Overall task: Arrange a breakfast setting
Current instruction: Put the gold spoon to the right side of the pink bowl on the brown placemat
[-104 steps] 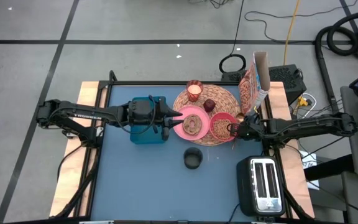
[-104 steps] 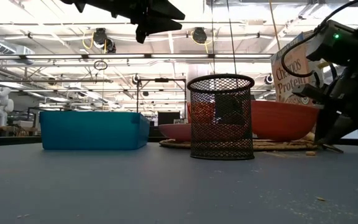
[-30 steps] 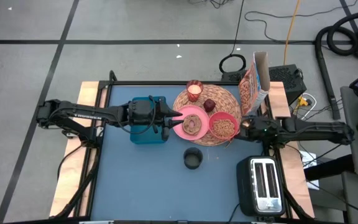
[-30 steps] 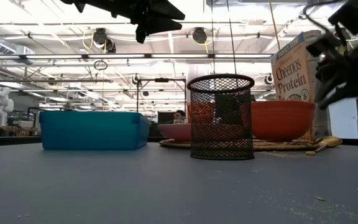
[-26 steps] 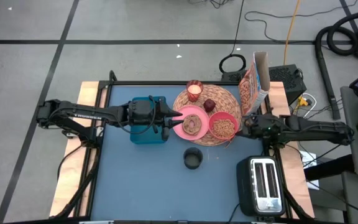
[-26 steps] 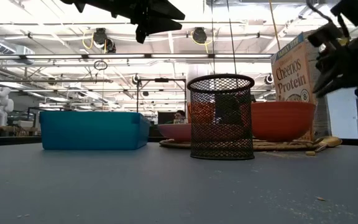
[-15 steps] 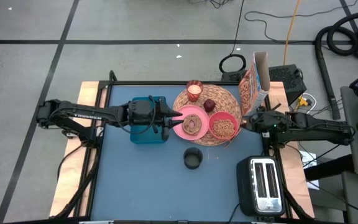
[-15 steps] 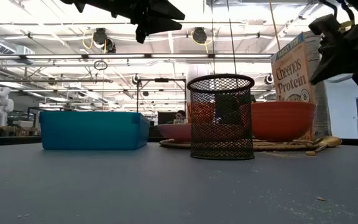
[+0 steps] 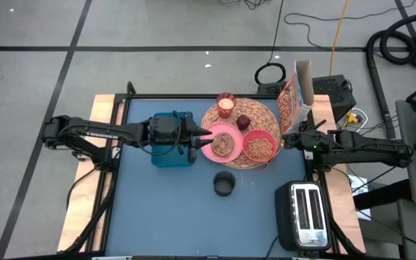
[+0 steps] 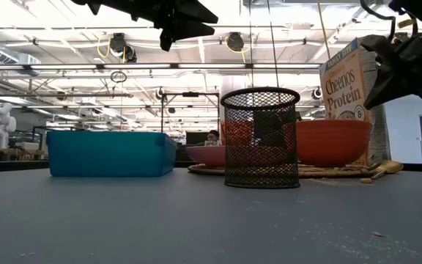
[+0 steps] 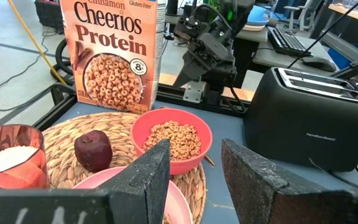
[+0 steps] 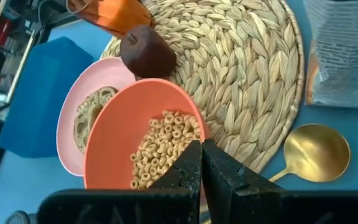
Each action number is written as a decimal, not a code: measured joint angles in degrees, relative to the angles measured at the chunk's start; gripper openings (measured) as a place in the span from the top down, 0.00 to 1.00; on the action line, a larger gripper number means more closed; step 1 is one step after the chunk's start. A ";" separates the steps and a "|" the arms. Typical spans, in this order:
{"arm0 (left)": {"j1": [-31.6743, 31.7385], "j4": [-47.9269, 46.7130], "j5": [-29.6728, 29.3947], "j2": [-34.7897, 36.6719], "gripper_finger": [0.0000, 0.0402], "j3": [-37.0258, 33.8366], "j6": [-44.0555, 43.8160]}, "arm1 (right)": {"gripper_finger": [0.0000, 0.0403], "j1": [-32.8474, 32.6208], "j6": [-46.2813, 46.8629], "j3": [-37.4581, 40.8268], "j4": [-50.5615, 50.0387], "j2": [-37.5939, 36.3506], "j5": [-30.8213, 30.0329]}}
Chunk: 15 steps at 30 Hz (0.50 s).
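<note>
The round woven placemat [image 9: 260, 114] lies near the table's far edge, slightly right of the middle. On it rest the pink plate [image 9: 222, 143], the coral bowl [image 9: 260, 146] holding cereal rings, the dark-red fruit [image 9: 243, 122] and the candle glass [image 9: 226, 105]. The Cheerios Protein box [image 9: 292, 101] stands upright at the mat's right edge. My left gripper [image 9: 206, 134] hovers open above the plate's left rim; its wrist view [image 11: 194, 162] shows the gap. My right gripper [image 9: 287, 140] is shut and empty, raised to the right of the bowl [image 12: 135, 140], and also shows in the low view [image 10: 387, 73].
A gold spoon [image 12: 309, 152] lies on the table by the mat's near-right edge. A teal bin [image 9: 172, 141] sits under my left arm. A black mesh cup [image 9: 224, 184] stands near the middle, and a black toaster [image 9: 305, 214] at the near right.
My right gripper has risen from the table beside the bowl and drawn back a little toward the right and far edges. The spoon has stayed on the table by the mat. My left arm has kept still.
</note>
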State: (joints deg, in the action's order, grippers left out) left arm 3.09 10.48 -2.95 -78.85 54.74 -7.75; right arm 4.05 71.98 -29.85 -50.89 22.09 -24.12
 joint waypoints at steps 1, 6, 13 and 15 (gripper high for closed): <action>-0.01 0.01 0.01 0.00 0.63 0.00 0.01 | 0.99 0.00 -0.75 0.00 0.02 0.02 0.08; -0.02 0.00 -0.01 0.00 0.63 0.00 0.00 | 0.94 0.00 -2.68 0.00 0.02 0.02 0.17; -0.02 0.00 0.01 0.00 0.63 -0.01 0.03 | 0.72 0.00 -2.40 0.02 0.00 0.07 0.22; -0.02 0.00 0.01 0.00 0.63 0.00 0.04 | 0.65 0.00 -2.22 0.02 0.00 0.16 0.26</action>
State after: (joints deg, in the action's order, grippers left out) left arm 3.07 10.48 -2.94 -78.85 54.74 -7.70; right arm 4.05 69.76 -29.82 -50.89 22.25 -23.85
